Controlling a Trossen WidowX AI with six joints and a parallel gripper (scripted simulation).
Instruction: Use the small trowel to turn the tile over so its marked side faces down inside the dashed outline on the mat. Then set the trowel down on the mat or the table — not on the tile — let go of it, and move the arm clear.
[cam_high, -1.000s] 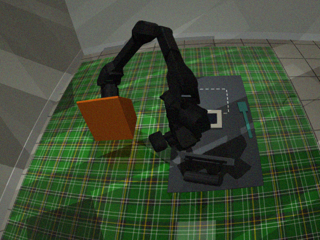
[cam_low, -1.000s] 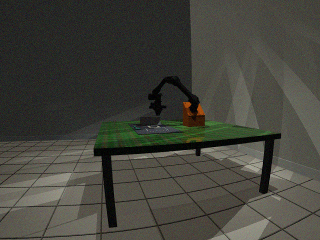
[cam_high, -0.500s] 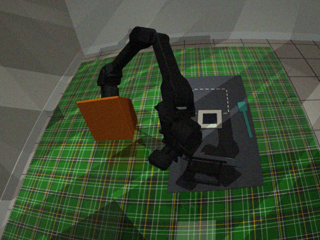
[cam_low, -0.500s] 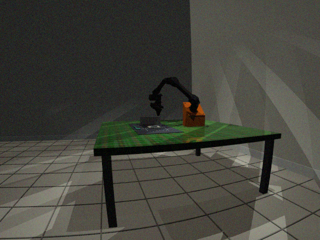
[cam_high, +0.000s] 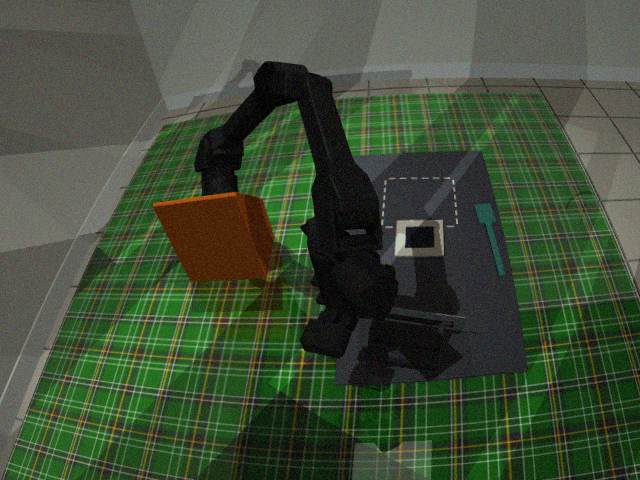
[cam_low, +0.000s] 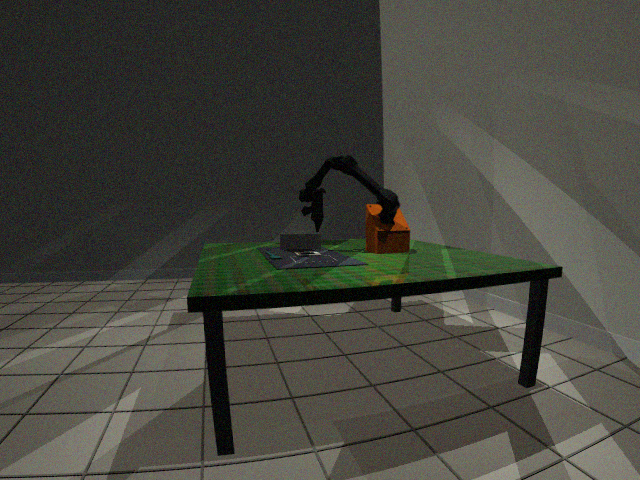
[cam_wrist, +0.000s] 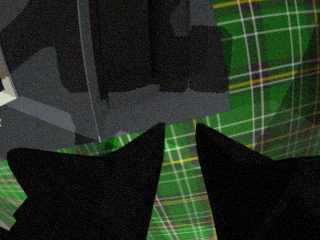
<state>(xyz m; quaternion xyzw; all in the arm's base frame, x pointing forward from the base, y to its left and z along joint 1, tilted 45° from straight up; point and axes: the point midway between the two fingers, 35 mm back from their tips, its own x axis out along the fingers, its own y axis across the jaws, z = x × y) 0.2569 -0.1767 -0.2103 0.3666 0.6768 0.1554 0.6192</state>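
The white tile (cam_high: 419, 237) (cam_low: 308, 252) lies flat on the dark mat (cam_high: 480, 320) (cam_low: 341, 260) with its dark marked square facing up. It sits at the near edge of the dashed outline (cam_high: 418, 178), mostly outside it. The teal spatula (cam_high: 491, 237) (cam_low: 273, 256) lies on the mat to the right of the tile, apart from it. My gripper (cam_high: 328, 343) (cam_low: 316, 227) (cam_wrist: 180, 130) hangs above the mat's near left edge, away from both. Its fingers stand a little apart with nothing between them; only mat and green cloth show through the gap.
The arm's orange base block (cam_high: 217, 237) (cam_low: 387, 235) stands on the green plaid table (cam_high: 129, 361) (cam_low: 439, 266), left of the mat. The trowel's grey plate (cam_low: 299, 240) stands on edge on the mat in the exterior view. A corner of the tile (cam_wrist: 6, 96) shows in the wrist view.
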